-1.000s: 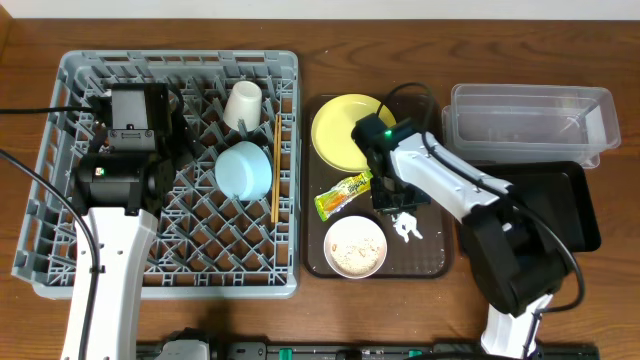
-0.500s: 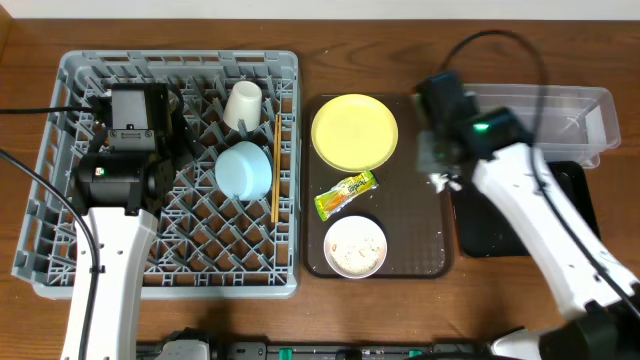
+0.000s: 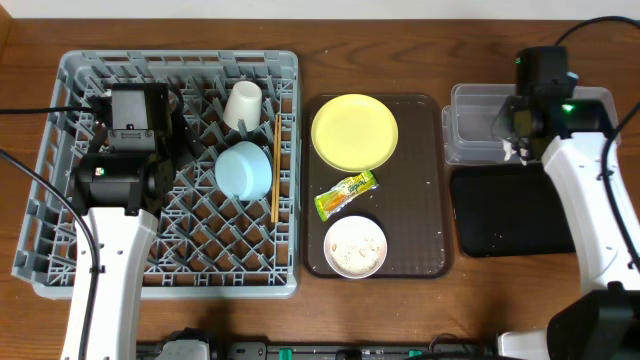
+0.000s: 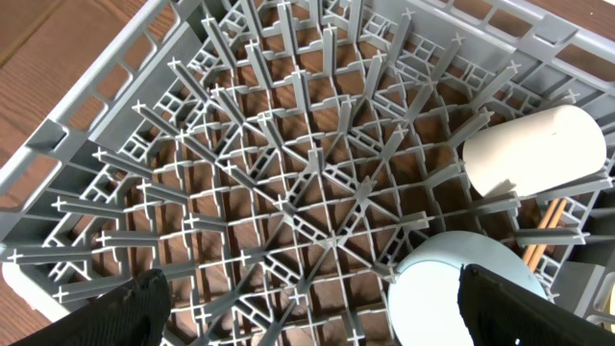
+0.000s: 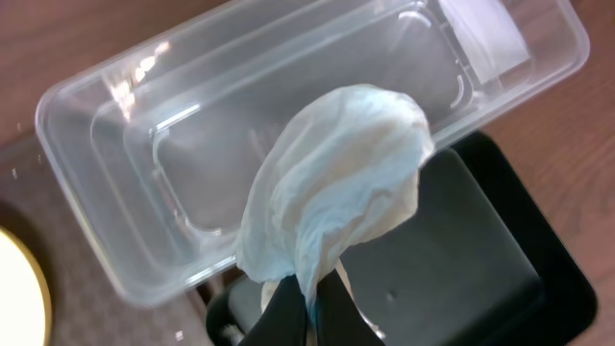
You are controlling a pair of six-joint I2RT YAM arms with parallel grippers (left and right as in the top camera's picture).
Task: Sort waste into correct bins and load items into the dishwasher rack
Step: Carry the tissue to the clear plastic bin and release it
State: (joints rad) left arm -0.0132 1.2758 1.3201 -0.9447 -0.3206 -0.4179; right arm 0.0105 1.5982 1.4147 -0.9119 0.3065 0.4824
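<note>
The right gripper has its two fingers pressed tight on a small bit of the crumpled white tissue. The rest of the tissue puffs out loose past the fingertips. A small pinch is enough for soft, light paper.

Under this gripper is the spot where the two bins meet. The clear tub lies ahead of the fingertips. The black tray lies close below them and off to one side. The tissue hangs over the near wall of the tub, so I think the tub is where it is meant to go, but I cannot be sure. The gripper holds the tissue up high, touching neither bin, so it can fall freely when the fingers let go.

The left gripper has its fingers spread wide and holds nothing. It hovers over the grey rack. The cream cup, the light blue bowl and the chopsticks sit in the rack, off to one side of this gripper. I think it hangs there to be out of the other arm's way.

Between the two grippers, well apart from both, is the brown tray. On it are the yellow plate, the snack wrapper and the small white bowl with crumbs in it. None of these is sorted yet, so a good part of the job is left.
</note>
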